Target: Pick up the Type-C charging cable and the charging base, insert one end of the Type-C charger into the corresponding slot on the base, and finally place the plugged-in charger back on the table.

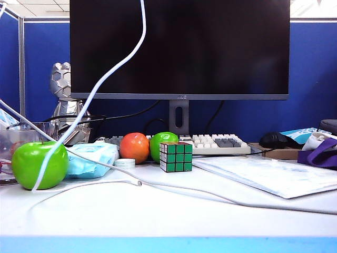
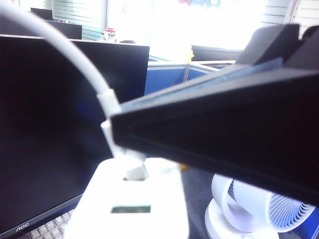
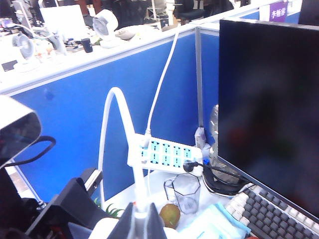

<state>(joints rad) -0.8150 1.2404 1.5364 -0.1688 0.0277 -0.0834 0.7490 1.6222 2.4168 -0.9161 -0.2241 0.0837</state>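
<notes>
The charging base [image 2: 134, 199] is a white block held up in front of the monitor, with my left gripper [image 3: 92, 226] shut on it; that gripper's fingers stay hidden in its own wrist view. My right gripper [image 3: 141, 223] is shut on the white plug of the Type-C charging cable [image 3: 114, 99]. Its black fingers [image 2: 224, 134] cross the left wrist view. The plug [image 2: 112, 107] meets the base's upper face beside a dark slot [image 2: 130, 209]; how deep it sits I cannot tell. In the exterior view the cable [image 1: 100, 79] hangs from above, its free end [image 1: 138, 183] on the table [image 1: 168, 216]. Both grippers are above that view.
A black monitor [image 1: 179, 47] and keyboard [image 1: 221, 143] stand behind. On the desk are a green apple [image 1: 39, 164], a blue tissue pack [image 1: 89, 158], an orange apple [image 1: 134, 147], a Rubik's cube [image 1: 176, 156], a plastic sleeve [image 1: 268, 174] and a thicker cord [image 1: 237, 201]. A power strip [image 3: 164, 155] hangs on the partition.
</notes>
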